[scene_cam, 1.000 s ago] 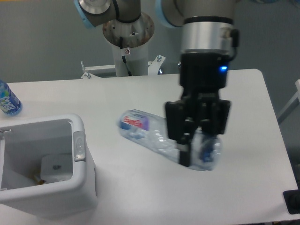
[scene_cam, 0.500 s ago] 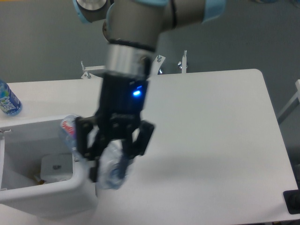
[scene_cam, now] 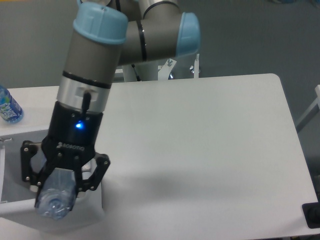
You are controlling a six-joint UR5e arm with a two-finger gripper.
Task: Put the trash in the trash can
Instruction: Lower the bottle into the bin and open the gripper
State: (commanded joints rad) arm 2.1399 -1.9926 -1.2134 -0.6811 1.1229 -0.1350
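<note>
White tabletop fills most of the view, its right and far edges showing against grey floor, and the whole stretch right of the arm lies bare. At the lower left stands the trash can, a white bin; its left rim, front side and part of its inside show, though the arm and gripper cover most of its opening. The bin sits near the table's front edge.

The gripper hangs over the bin's near-right corner, its black fingers spread to either side with the clear plastic bottle between them — the bottle's crumpled body points down and toward the camera, its end overlapping the bin's front rim. The fingers are pressed against the plastic and grip the bottle. A blue light glows on the gripper's body.

The pouch cannot be seen; the bin's inside is partly hidden behind the arm.

At the far left edge a blue-tinted bottle stands on the table, half cut off by the frame — well apart from the gripper.
</note>
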